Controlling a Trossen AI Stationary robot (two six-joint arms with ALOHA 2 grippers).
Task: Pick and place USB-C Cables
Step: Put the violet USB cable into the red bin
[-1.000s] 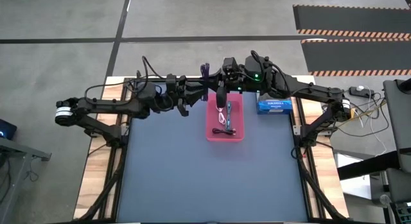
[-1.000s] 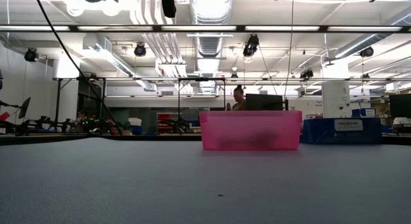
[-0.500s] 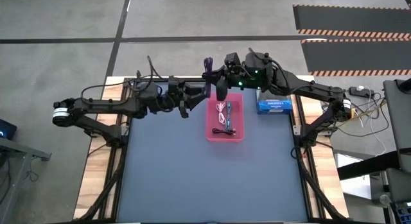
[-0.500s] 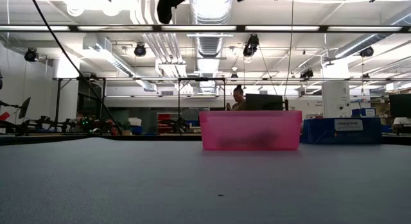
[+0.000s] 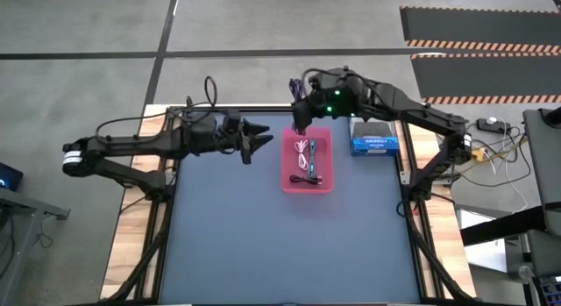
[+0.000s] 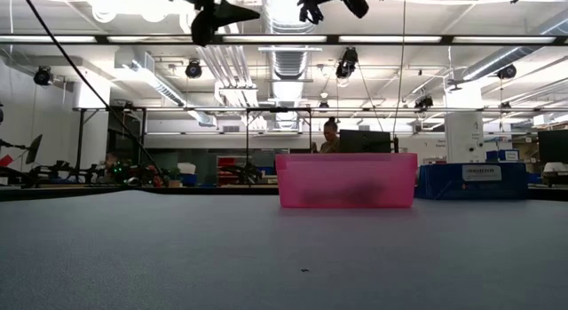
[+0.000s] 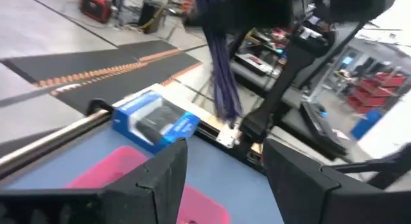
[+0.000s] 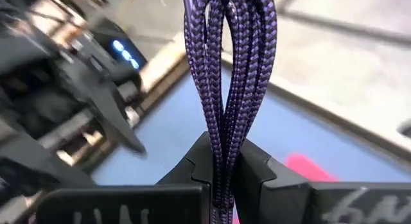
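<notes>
A pink tray (image 5: 323,185) stands on the dark table at the far middle. It also shows in the low view (image 6: 346,179). In it lie a white and a teal cable (image 5: 307,150) and a black cable (image 5: 306,179). My right gripper (image 5: 300,103) is high above the tray's far edge, shut on the purple braided cable (image 8: 226,70). My left gripper (image 5: 260,135) is open and empty, just left of the tray and high above the table. It points toward the purple cable (image 7: 220,83). My right gripper pinches the bundled purple cable near one end (image 8: 222,161) between its two fingers. Several strands lie side by side in the pinch. The loops stick out past the fingertips (image 8: 253,166). The cable is lifted clear, high above the table (image 5: 293,85).
A blue box (image 5: 374,145) lies on the table right of the tray. It also shows in the left wrist view (image 7: 154,124). Bare dark table (image 5: 289,245) spreads in front of the tray. A person shows in the room far behind the tray (image 6: 329,132).
My right gripper, still shut on the purple cable, has moved a little toward the table's right. My left gripper has drawn away from the cable toward the table's left. Both grippers now show at the top of the low view.
</notes>
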